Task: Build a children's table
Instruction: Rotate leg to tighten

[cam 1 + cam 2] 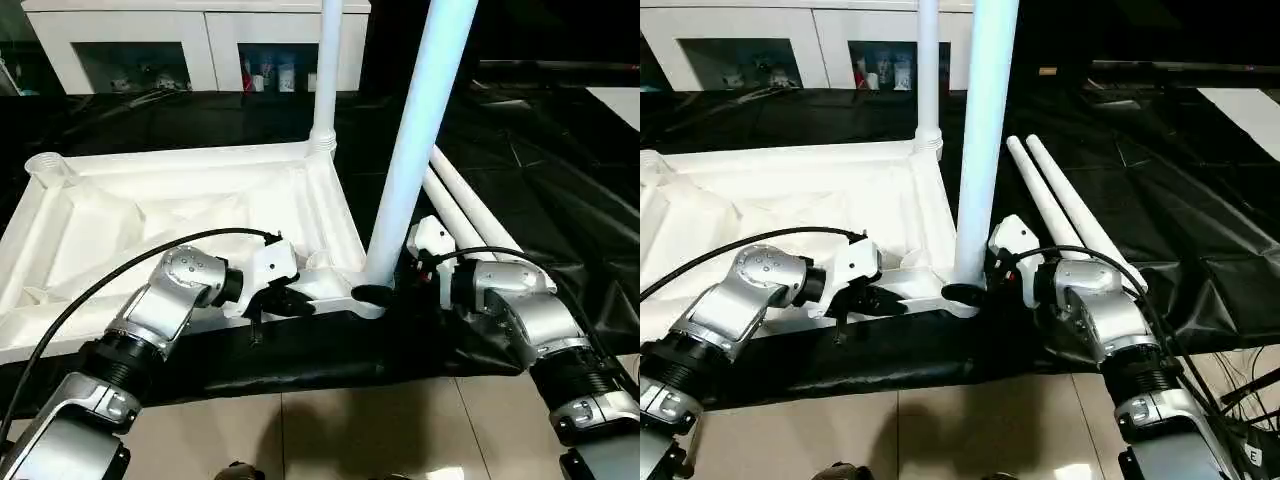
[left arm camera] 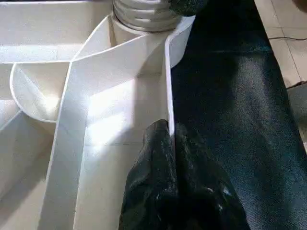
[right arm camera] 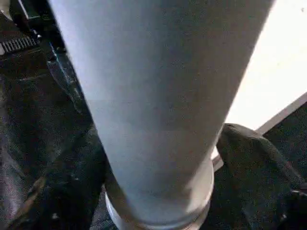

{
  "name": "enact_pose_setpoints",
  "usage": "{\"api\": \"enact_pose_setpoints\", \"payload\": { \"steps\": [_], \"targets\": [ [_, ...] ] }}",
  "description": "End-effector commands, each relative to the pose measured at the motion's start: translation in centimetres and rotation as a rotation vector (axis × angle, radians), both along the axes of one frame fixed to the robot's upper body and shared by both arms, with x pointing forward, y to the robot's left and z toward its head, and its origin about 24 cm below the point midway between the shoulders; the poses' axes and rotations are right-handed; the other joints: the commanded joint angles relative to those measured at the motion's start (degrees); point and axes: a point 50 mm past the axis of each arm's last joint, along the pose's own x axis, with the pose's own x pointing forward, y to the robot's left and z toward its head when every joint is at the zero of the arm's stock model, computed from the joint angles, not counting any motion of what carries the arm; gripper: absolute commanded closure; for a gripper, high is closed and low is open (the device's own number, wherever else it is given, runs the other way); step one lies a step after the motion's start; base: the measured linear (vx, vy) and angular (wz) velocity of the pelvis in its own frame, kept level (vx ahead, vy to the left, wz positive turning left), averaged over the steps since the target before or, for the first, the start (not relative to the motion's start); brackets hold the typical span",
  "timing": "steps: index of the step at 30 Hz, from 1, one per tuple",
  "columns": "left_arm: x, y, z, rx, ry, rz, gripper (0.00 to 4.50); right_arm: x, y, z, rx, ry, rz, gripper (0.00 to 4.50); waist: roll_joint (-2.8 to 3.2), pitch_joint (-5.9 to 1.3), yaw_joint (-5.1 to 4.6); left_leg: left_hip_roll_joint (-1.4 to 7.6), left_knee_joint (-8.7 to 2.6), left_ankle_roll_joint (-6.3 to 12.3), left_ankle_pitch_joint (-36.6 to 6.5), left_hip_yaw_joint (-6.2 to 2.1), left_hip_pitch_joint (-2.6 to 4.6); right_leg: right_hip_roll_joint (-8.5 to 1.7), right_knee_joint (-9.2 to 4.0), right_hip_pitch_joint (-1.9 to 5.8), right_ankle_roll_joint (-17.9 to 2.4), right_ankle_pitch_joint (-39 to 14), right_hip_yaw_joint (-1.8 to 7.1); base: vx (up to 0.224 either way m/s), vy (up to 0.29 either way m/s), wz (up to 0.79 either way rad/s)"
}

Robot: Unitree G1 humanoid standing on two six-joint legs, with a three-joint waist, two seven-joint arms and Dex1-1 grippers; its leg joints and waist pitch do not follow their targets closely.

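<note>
The upturned white tabletop (image 1: 180, 215) fills the left and centre of the head views on the black-sheeted worktop (image 1: 560, 180). Two legs stand upright in its right corners: the near leg (image 1: 415, 150) and the far leg (image 1: 327, 70). The left hand (image 1: 290, 298) is clenched on the tabletop's near rim. The right hand (image 1: 385, 290) is spread around the near leg's base. Two spare legs (image 1: 1070, 205) lie right of centre.

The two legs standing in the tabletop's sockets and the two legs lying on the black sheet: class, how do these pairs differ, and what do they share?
The standing legs, one nearer and one farther, are upright; the lying legs rest flat, side by side. The standing legs sit in corner sockets of the tabletop; the lying legs are loose on the black sheet, beside the tabletop. The right pincer is at the nearer standing leg's base; no pincer touches the lying legs. All four are long white tubes.
</note>
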Motion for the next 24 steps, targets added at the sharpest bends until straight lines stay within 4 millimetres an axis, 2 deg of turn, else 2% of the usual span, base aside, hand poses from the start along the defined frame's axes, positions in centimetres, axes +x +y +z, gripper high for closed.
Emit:
{"api": "enact_pose_setpoints", "payload": {
  "steps": [1,9,15,18,21,24],
  "targets": [
    [-0.6,-0.3,-0.8,0.022,0.046,-0.041,4.5,-0.2,-0.4,-0.5,-0.034,0.01,-0.003,1.22,-0.28,-3.79,0.06,1.93,-3.42,4.91,-7.2,-0.59,1.21,-2.47,-3.03,2.84,-15.8,0.4,1.81,0.0,0.0,0.0],
    [-0.5,0.2,-0.9,0.031,0.044,-0.023,4.5,-0.3,-0.2,-1.1,-0.055,0.024,0.024,1.82,-0.23,-3.64,0.11,1.96,-3.44,4.99,-7.4,-0.62,1.17,-2.52,-3.11,2.74,-15.5,-0.9,1.8,0.0,0.0,0.0],
    [-0.5,0.3,-1.1,0.034,0.048,-0.015,4.5,-0.4,0.1,-1.4,-0.039,0.035,0.003,1.86,-0.11,-3.78,0.04,1.9,-3.35,4.86,-7.0,-0.61,1.18,-2.42,-2.96,2.81,-15.7,0.3,1.78,0.0,0.0,0.0],
    [0.0,0.2,-1.2,0.034,0.038,0.04,4.5,-0.2,0.2,-1.7,-0.016,0.046,-0.076,1.87,-0.15,-3.61,-0.11,1.91,-3.5,4.32,-8.5,-0.6,1.24,-2.46,-3.25,2.7,-15.4,-1.8,1.82,0.0,0.0,0.0],
    [1.1,-0.3,-1.4,0.02,0.022,0.155,4.5,0.8,0.4,-2.5,0.014,0.051,-0.294,1.87,-0.03,-3.38,-0.42,1.89,-3.95,1.88,-12.1,-0.74,1.54,-2.63,-3.95,2.46,-14.5,-8.3,1.9,0.0,0.0,0.0],
    [2.1,-1.0,-1.7,0.026,0.007,0.258,4.5,1.4,1.3,-3.1,0.036,0.061,-0.449,1.87,0.02,-3.19,-0.95,1.84,-4.49,-0.72,-16.2,-0.98,1.7,-2.65,-4.7,2.21,-12.2,-14.7,1.93,0.0,0.0,0.0]
  ]
}}
